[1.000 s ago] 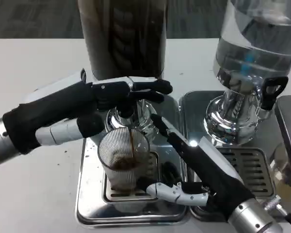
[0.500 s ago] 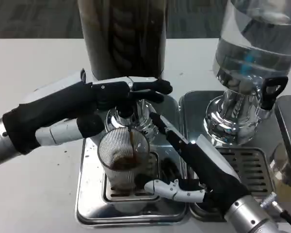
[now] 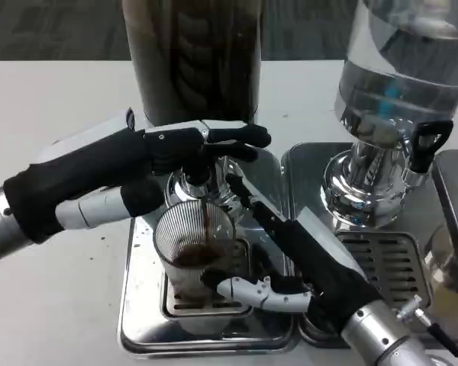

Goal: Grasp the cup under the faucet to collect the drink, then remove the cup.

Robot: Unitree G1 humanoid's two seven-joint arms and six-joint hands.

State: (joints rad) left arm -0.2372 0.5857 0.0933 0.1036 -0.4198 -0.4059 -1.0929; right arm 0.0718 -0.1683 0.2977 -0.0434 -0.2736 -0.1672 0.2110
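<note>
Far left, on the white bench (image 3: 53,99): left robot hand (image 3: 175,149), coming in from 9 o'clock. Reaches toward 3 o'clock, with long black fingers (image 3: 240,137) straight and close side by side. Lies on top of the silver faucet (image 3: 195,179). Thumb (image 3: 99,207) white, lower down, at 9 o'clock from the cup. Cannot tell if gripping the faucet or just resting on it.

At 12 o'clock from that robot hand: a tall dark drink tank (image 3: 195,57), standing upright.

Right under the faucet: the cup (image 3: 195,244). Clear, with thin lines down its sides. Stands upright on the grate of a shiny silver tray (image 3: 137,305). Thin brown stream (image 3: 206,217) dropping from the faucet into it. Some brown drink at the bottom.

Next, at 3 o'clock from the cup: right robot hand (image 3: 298,263), coming up from 5 o'clock. Spread wide, with the cup in the gap. Black fingers (image 3: 248,200) pointing to 11 o'clock, just beside the far right of the cup. White thumb (image 3: 244,291) stretched toward 9 o'clock, its tip at the cup's bottom front. Cannot tell if pressing the cup or only very near it.

Further right: a second silver tray (image 3: 389,263) with a slotted grate. On it at 12 o'clock, a big clear water tank (image 3: 412,61) on a shiny round foot. Black tap handle (image 3: 429,141) sticking out at 3 o'clock from that foot.
</note>
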